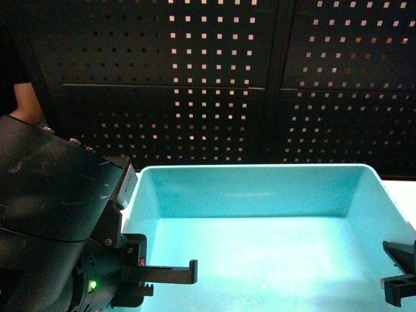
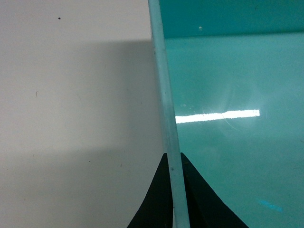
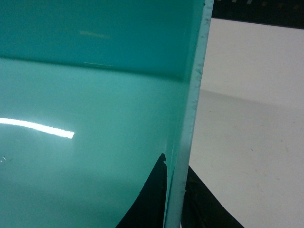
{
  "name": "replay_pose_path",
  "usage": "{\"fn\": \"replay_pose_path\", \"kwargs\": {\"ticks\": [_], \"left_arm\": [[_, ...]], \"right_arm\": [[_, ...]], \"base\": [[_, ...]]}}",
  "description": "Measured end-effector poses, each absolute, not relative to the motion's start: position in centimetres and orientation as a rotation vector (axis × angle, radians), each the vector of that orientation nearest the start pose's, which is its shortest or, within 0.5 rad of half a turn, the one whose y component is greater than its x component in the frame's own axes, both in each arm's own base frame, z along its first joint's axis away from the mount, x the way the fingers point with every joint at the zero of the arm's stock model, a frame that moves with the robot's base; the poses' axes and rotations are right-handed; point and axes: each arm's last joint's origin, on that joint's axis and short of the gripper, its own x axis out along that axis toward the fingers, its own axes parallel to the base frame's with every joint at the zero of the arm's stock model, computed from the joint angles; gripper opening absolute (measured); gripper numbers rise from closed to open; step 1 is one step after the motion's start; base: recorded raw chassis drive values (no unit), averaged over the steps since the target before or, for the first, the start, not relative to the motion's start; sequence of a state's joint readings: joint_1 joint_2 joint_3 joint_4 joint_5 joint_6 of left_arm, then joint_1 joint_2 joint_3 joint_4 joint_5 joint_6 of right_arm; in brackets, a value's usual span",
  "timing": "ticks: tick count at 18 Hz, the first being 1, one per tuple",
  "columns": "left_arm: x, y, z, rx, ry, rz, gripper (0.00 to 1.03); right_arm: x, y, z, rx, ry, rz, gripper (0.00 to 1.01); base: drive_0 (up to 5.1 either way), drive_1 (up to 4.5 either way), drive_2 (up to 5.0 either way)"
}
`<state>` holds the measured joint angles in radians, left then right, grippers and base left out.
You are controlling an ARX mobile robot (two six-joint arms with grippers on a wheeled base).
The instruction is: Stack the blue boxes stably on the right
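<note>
I had the turquoise tub (image 1: pixel 260 221) right in front, each side wall pinched between fingers: left gripper (image 2: pixel 173 199) on the left rim, right gripper (image 3: pixel 173 199) on the right. Only one tub showed; by my reckoning, carrying and stacking remained.

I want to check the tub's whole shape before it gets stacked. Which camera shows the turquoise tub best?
The head view: it shows the turquoise tub with its back wall, both side walls and floor. The left wrist view shows only its left rim between the end effector's fingers, and the right wrist view only its right rim.
</note>
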<state>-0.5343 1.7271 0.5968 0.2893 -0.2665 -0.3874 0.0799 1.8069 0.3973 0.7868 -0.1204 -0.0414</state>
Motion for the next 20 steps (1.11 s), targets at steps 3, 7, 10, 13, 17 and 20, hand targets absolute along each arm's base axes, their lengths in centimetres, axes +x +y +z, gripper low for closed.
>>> {"fn": "replay_pose_path", "kwargs": {"ticks": [3,7,10,13,17,20], "left_arm": [[24.6,-13.5,9.6,-0.043,0.777,-0.088,0.02],[24.6,-13.1,10.8,-0.011,0.750,-0.106,0.02],[24.8,-13.0,12.4,-0.002,0.703,-0.123,0.02],[25.1,-13.0,13.4,-0.003,0.672,-0.129,0.02],[25.5,-13.2,14.9,-0.004,0.624,-0.140,0.02],[25.6,-13.2,15.9,-0.007,0.598,-0.144,0.02]], "right_arm": [[25.6,2.3,7.3,-0.023,0.608,0.212,0.07],[25.3,2.2,7.7,0.005,0.627,0.212,0.07],[25.5,2.0,9.5,0.030,0.585,0.205,0.07],[25.8,2.0,10.6,0.032,0.552,0.202,0.07],[26.2,1.9,12.0,0.035,0.506,0.198,0.07],[26.4,1.9,12.9,0.037,0.482,0.198,0.07]], "base": [[0.0,0.00,0.0],[0.0,0.00,0.0],[0.0,0.00,0.0],[0.0,0.00,0.0],[0.0,0.00,0.0],[0.0,0.00,0.0]]}}
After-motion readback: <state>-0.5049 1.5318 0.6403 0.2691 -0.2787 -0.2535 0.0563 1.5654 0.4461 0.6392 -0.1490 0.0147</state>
